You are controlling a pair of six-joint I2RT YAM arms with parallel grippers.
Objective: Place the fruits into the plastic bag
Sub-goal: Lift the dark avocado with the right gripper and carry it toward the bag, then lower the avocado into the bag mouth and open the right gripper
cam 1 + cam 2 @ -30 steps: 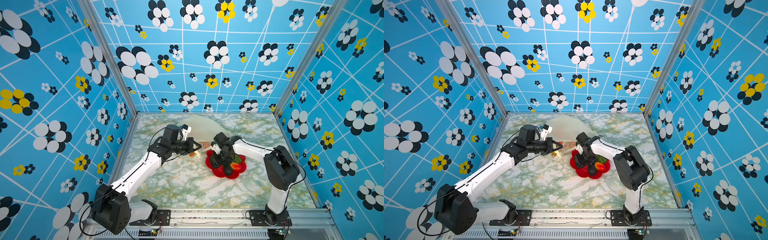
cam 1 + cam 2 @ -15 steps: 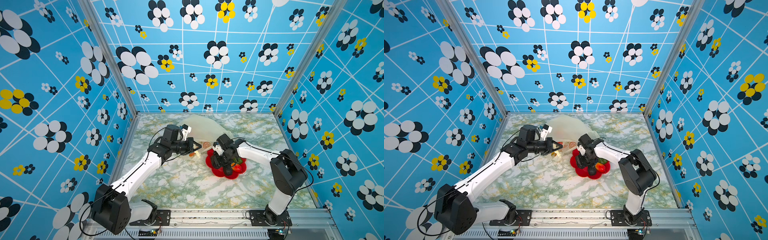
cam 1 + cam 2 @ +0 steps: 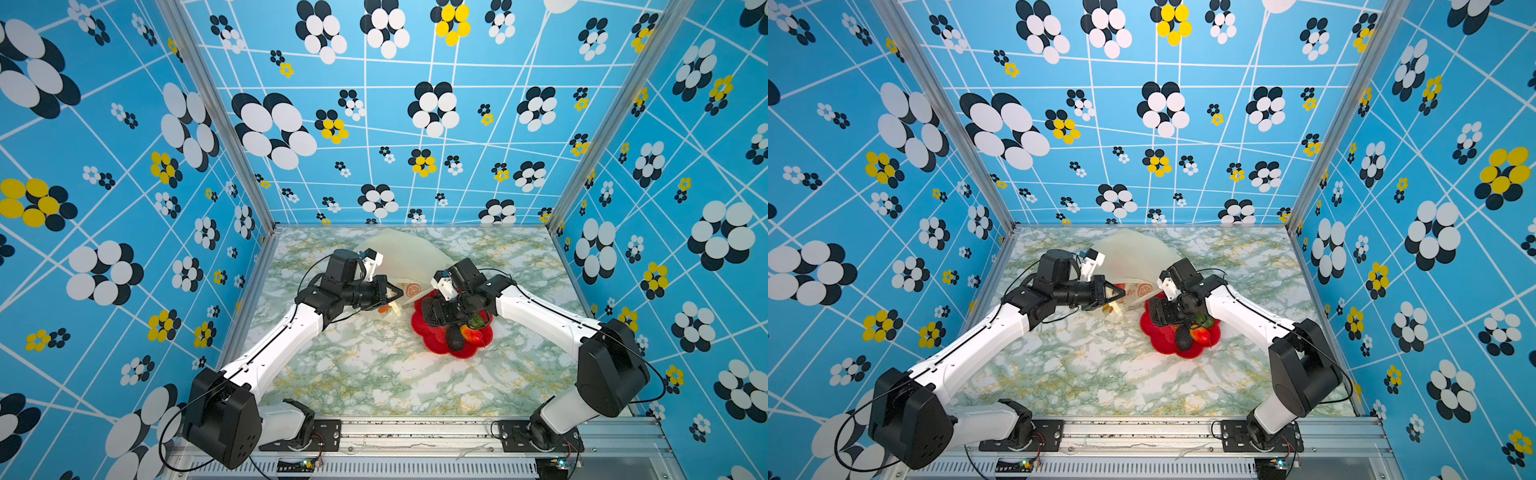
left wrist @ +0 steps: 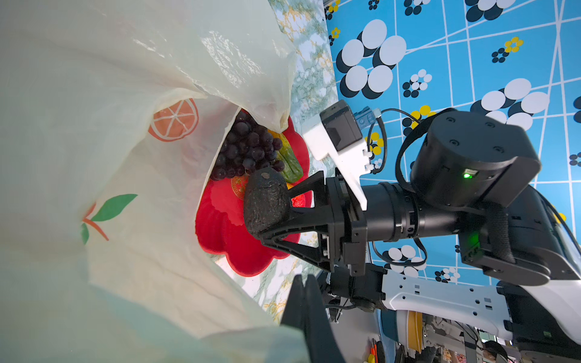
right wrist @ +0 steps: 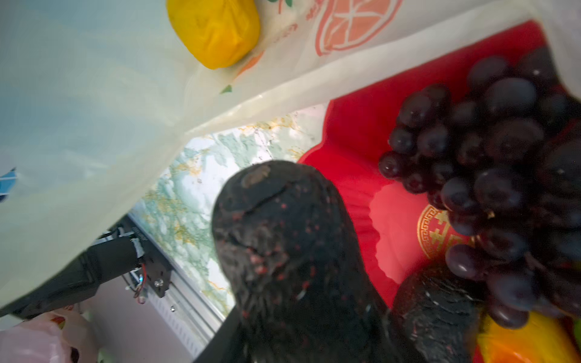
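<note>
One black fruit between right jaws, near bag rim

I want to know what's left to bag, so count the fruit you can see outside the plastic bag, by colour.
black bumpy fruit: 2
dark purple grape bunch: 1
yellow-green fruit: 1
red-orange fruit: 1
Total in view: 5

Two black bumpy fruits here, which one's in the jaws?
The black bumpy fruit held between the jaws of the right gripper. The other black fruit lies loose on the red plate, beside the red-orange fruit.
</note>
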